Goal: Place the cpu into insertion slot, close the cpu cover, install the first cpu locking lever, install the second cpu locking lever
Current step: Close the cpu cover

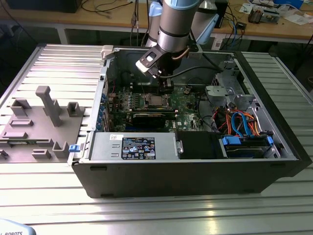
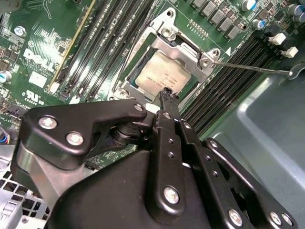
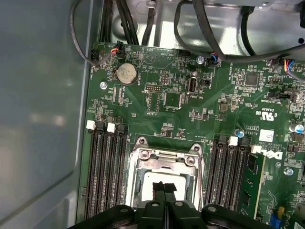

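Cpu point(image 2: 164, 76) lies flat in the slot point(image 2: 125, 86), with the cover point(image 2: 188, 47) seemingly down around it. Gripper point(image 2: 167, 92) hangs just above the cpu's edge, fingers point(image 2: 167, 102) pressed together on nothing. From the slot's corner a thin lever point(image 2: 252, 67) runs out across the memory slots point(image 2: 228, 81), its long axis pointing away from the gripper, well off to one side of the slot.

Grey arm point(image 1: 173, 24), pale blue joint caps point(image 1: 155, 9), black hand point(image 2: 167, 94), silver screws point(image 2: 171, 194)

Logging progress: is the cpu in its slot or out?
In. The cpu lies flat, its grey top showing through the window of the cover framing it.
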Robot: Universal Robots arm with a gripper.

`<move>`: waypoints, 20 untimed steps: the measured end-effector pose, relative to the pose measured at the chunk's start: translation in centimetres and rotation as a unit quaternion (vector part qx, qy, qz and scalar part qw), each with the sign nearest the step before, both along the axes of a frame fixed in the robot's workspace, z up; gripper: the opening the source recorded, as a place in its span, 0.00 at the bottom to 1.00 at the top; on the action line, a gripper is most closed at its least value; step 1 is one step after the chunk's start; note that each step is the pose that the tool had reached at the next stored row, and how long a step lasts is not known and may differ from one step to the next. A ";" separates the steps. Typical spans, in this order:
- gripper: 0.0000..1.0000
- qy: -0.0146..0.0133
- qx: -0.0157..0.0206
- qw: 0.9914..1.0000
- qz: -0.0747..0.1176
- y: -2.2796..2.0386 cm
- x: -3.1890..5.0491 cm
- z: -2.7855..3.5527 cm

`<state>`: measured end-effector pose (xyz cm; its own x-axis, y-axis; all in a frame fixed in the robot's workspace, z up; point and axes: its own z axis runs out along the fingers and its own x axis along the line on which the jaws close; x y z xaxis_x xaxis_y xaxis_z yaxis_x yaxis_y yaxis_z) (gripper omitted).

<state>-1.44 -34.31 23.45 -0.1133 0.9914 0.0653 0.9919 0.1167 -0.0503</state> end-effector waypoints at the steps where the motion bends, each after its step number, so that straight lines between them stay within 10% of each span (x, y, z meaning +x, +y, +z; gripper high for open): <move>1: 0.11 0.000 0.000 1.000 0.000 0.00 -0.04 -0.02; 20: 0.11 0.000 0.000 1.000 0.000 0.00 -1.95 -0.93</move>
